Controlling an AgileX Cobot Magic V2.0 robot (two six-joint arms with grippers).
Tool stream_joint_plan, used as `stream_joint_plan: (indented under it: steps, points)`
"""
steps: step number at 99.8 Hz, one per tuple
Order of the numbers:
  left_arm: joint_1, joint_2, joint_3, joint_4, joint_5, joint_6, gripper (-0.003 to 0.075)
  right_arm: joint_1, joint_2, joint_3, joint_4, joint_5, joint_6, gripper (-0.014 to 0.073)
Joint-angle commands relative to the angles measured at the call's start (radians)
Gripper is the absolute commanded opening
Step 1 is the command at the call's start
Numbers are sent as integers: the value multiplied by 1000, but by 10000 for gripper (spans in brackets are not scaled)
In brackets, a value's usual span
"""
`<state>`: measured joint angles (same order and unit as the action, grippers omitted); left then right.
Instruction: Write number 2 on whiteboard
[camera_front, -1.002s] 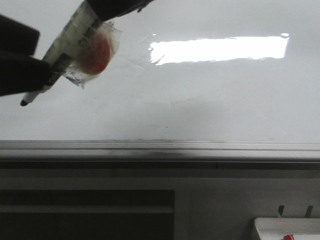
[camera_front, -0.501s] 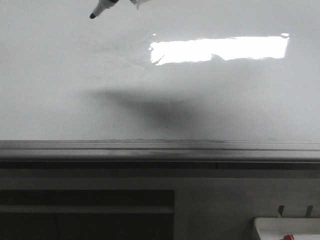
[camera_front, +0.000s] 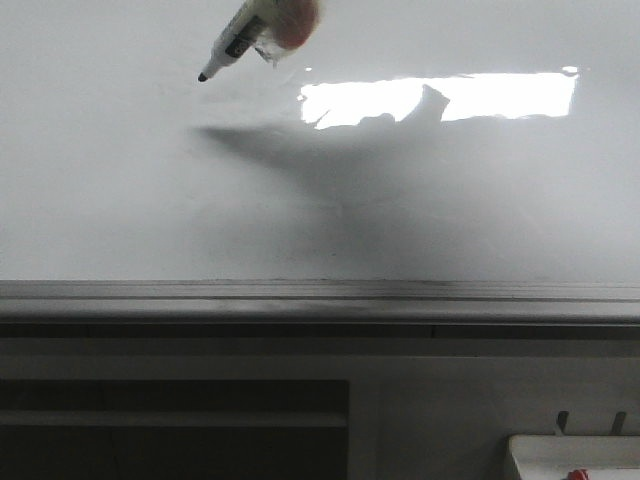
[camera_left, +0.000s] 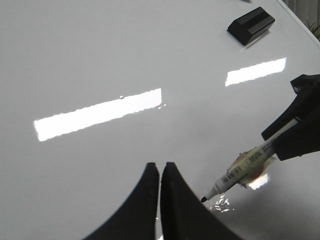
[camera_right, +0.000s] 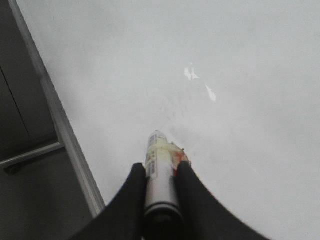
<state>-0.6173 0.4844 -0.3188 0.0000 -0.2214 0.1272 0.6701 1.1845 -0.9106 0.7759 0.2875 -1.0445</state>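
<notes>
Front view shows the whiteboard (camera_front: 150, 200) filling the upper part of the picture, with its grey frame (camera_front: 320, 300) running across below. A marker (camera_front: 240, 38) comes in from the top edge, tilted, its black tip (camera_front: 203, 77) pointing down toward the board; whether the tip touches the surface cannot be told here. A dark shadow (camera_front: 330, 180) lies on the board beside the tip, and a bright light patch (camera_front: 440, 98) glares next to it. No stroke of the number 2 shows on the board in any view. A white tray (camera_front: 575, 458) with a red item (camera_front: 577, 474) sits at the lower corner, below the frame.

Left wrist view has the left fingers (camera_left: 160, 172) pressed together with only a thin slit between them, holding nothing, over the board. Just beside them is the marker's tip, and the right fingers (camera_left: 295, 137) pinch the marker's barrel further up. A black block (camera_left: 251, 25) lies on the board well beyond both.

Right wrist view looks down the marker between the right fingers, with the board ahead and the frame off to one side.
</notes>
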Motion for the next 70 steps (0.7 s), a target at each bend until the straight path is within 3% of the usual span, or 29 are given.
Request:
stream_joint_plan:
  steps: [1, 28, 42, 70]
  points:
    - [3, 3, -33, -11, -86, -7, -20, -7, 0, -35, 20, -78, 2, -69]
    - [3, 3, -33, -20, -138, -7, -20, -7, 30, -37, 20, -131, 2, -69]
    - [3, 3, -33, -22, -155, -7, -20, -59, 30, -55, 20, -129, 2, -69]
    - [3, 3, -33, -22, -155, -7, -20, -193, -57, -29, 20, 19, 26, -46]
